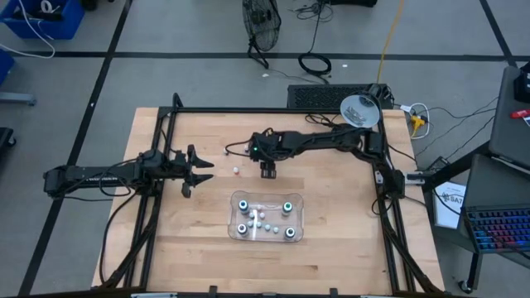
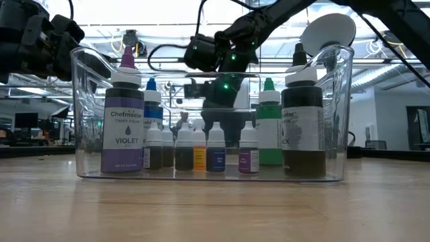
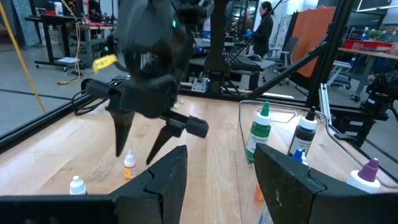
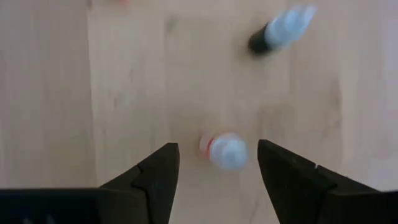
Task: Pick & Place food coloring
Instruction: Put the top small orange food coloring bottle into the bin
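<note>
Counter comes first as the biggest thing we see, a wooden top inside a black frame, with the clear tray sitting toward its near edge at about the middle. We count 4 large bottles at the tray's corners and a cluster of small bottles between them, so we judge most of the food coloring already placed.

The right arm reaches in from the far right corner, and its right hand hangs over the bare wood between the tray and the far edge. Its fingers stand wide apart and hold nothing; the right wrist view shows a small orange-necked bottle standing between them, untouched. In the left wrist view that same bottle stands under the spread fingers, with a white-capped bottle near it. We judge 3 small bottles are left to move.

The left arm waits near the left edge, its left hand partly open and empty.

Hard to make out: from above 2 pale specks show beside the right hand, so we cannot match them to the loose bottles. The exact count of small bottles in the tray is unclear, and a dark-bodied bottle lying in the right wrist view is blurred.
</note>
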Tool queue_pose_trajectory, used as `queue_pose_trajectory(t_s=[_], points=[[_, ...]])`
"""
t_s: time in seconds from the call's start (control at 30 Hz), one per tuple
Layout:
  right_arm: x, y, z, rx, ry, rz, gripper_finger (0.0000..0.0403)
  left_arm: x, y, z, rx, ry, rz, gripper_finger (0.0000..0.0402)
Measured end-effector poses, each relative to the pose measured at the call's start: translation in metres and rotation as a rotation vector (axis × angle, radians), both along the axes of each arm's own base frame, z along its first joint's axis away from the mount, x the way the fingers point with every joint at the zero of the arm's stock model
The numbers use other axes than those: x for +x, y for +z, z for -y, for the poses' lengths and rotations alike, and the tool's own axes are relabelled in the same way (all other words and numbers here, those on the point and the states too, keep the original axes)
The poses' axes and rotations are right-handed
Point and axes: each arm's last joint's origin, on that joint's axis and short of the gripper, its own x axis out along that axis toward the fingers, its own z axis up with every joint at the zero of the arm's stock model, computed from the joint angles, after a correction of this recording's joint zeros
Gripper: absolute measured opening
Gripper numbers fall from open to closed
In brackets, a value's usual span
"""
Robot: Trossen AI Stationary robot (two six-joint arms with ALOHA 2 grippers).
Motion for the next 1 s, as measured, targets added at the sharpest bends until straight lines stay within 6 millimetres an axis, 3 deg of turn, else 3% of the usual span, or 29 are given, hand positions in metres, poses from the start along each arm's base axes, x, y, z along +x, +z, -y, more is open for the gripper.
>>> queue_pose_trajectory(t_s=[0.43, 1.0], points=[[-0.003, 0.000, 0.015, 0.055, -0.004, 0.017, 0.0197, 0.000, 0.000, 0.000, 0.001, 0.000, 0.000, 0.0186], [-0.002, -0.006, 0.015, 0.095, -0.008, 0.020, 0.0196, 0.000, 0.000, 0.000, 0.001, 0.000, 0.000, 0.0186]])
